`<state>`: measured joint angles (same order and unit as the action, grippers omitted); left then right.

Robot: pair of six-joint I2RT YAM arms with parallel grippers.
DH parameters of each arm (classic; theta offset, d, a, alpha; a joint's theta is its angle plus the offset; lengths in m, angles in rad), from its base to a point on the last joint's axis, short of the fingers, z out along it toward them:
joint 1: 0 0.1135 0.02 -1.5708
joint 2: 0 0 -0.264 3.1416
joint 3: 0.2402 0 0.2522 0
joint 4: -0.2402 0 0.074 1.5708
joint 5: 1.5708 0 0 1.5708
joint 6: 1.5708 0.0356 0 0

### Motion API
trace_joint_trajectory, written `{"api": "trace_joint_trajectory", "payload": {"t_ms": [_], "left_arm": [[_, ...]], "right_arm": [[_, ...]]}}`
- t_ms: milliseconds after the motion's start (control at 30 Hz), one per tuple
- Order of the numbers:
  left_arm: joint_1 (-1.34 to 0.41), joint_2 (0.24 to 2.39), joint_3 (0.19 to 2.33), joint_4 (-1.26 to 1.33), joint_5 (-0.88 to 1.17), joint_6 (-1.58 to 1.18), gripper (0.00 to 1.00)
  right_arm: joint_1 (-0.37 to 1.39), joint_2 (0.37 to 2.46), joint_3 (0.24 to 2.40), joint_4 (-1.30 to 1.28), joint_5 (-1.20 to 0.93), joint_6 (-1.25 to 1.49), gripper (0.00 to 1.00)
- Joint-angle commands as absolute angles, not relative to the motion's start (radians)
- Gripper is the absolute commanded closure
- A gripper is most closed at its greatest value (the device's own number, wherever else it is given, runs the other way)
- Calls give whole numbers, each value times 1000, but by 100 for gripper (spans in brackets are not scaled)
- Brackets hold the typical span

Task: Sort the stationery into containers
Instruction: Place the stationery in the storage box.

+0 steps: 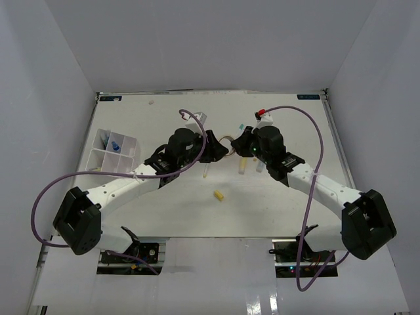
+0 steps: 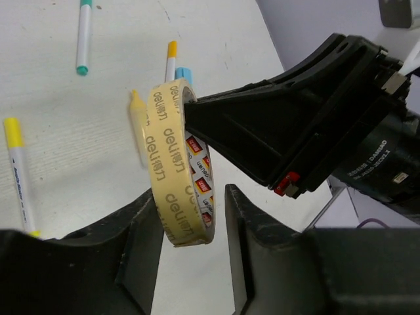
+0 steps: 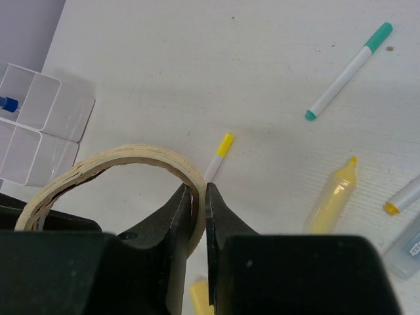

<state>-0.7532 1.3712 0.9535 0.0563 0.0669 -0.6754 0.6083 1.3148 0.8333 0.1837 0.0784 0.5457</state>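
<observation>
White compartment tray (image 1: 125, 139) well left of the tape ring (image 2: 174, 170), left tool (image 2: 190, 197) fingers apart astride the ring, ring held above the desk (image 1: 275, 210), right tool (image 3: 199, 190) clamped on the ring's wall, teal-capped pen (image 3: 348, 69) right of the ring

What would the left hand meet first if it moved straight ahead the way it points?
The tape ring, which stands between the fingers of the left hand, pinched by the right hand. Just beyond comes that right hand itself, though depth is unclear.
</observation>
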Motion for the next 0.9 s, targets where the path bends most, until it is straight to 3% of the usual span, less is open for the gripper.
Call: {"api": "trace_joint_trajectory", "payload": {"t_ms": [0,167,267,333,467,633,733,867], "left_arm": [[-773,1347,1002,58,20,-673,51],[-773,1312,1002,28,-21,-663,77],[-773,1295,1006,6,-32,-658,88],[-775,1279,1008,-32,-38,-652,90],[-773,1240,1026,-154,-133,-611,92],[-767,1187,1130,-452,-320,-509,93],[-727,1163,1213,-643,-409,-471,93],[-635,1149,1299,-850,-460,-445,93]], "right_arm": [[607,1281,813,247,84,558,87],[607,1267,798,244,78,551,77],[606,1255,788,242,72,543,68],[607,1246,779,242,60,535,58],[606,1198,765,213,57,499,25],[606,1106,712,158,63,425,1],[606,1054,669,137,84,370,10],[606,1017,621,137,94,304,10]]}}
